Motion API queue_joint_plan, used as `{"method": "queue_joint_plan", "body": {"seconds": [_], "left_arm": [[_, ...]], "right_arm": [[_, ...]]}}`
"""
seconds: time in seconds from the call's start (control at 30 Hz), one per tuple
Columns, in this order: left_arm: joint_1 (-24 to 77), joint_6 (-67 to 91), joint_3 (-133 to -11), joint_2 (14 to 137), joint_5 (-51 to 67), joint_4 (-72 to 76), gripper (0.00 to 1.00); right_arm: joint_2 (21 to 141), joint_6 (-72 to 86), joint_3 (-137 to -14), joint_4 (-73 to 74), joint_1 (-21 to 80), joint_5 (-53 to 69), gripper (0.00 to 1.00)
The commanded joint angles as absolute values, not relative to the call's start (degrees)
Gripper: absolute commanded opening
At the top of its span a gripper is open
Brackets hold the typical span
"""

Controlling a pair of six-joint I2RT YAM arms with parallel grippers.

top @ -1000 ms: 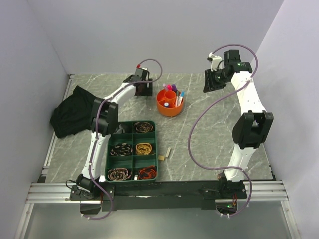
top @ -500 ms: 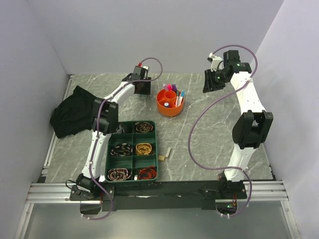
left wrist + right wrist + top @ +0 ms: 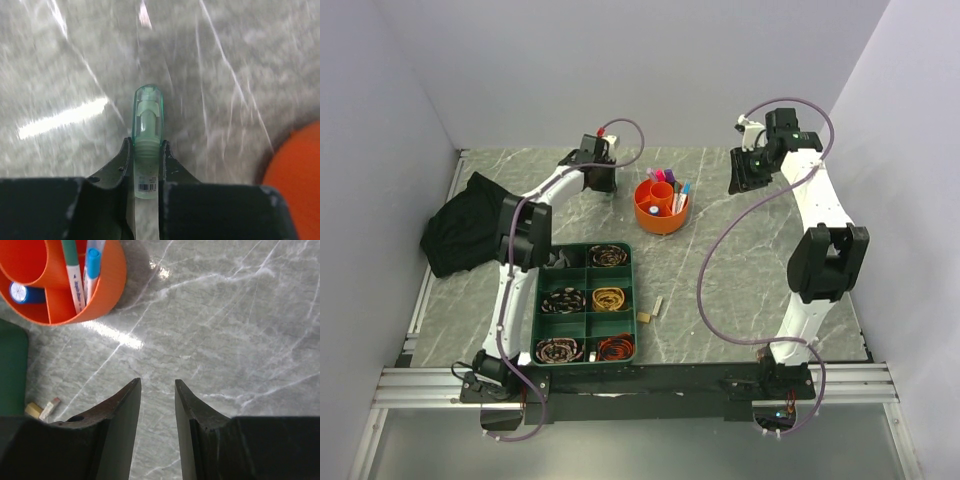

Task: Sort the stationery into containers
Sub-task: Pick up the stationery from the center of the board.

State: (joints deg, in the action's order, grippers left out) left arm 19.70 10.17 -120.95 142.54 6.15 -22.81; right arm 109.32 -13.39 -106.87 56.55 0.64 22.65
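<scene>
**Grey veined marble table [image 3: 750, 280], boxed in by plain pale walls [image 3: 620, 70]**

We see the tabletop spread beneath and ahead of both pairs of jaws, grey with thin white veins. A bright streak [image 3: 62, 117] of reflected light lies ahead and to the left of the left jaws. A second streak [image 3: 112, 337] lies ahead-left of the right jaws. The walls rise beyond and to either side of the jaws, and a metal rail [image 3: 420, 385] edges the table behind them.

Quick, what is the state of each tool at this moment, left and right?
Left tool: closed on a green-capped pen.
Right tool: open, holding nothing.
</scene>
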Motion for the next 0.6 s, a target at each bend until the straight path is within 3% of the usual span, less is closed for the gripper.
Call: {"method": "queue_joint_plan", "body": {"seconds": [0.0,0.23,0.33,0.57], "left_arm": [[17.76,10.72,-115.15,132.47,14.14,-18.03,0.01],[16.35,12.91,-89.52,114.46,25.13,10.87,0.01],[16.26,16.85,-77.66,110.23,28.20,30.35,0.01],[20.20,21.89,-75.67,114.08,33.57,45.87,0.01]], "right_arm": [[102.05,-16.34,-105.22,55.46,1.85,21.09,0.40],[93.70,-16.70,-96.51,50.89,1.93,22.06,0.39],[92.29,-16.61,-94.93,50.45,2.11,21.53,0.38],[89.30,-19.07,-92.20,50.45,2.37,18.11,0.38]]}}
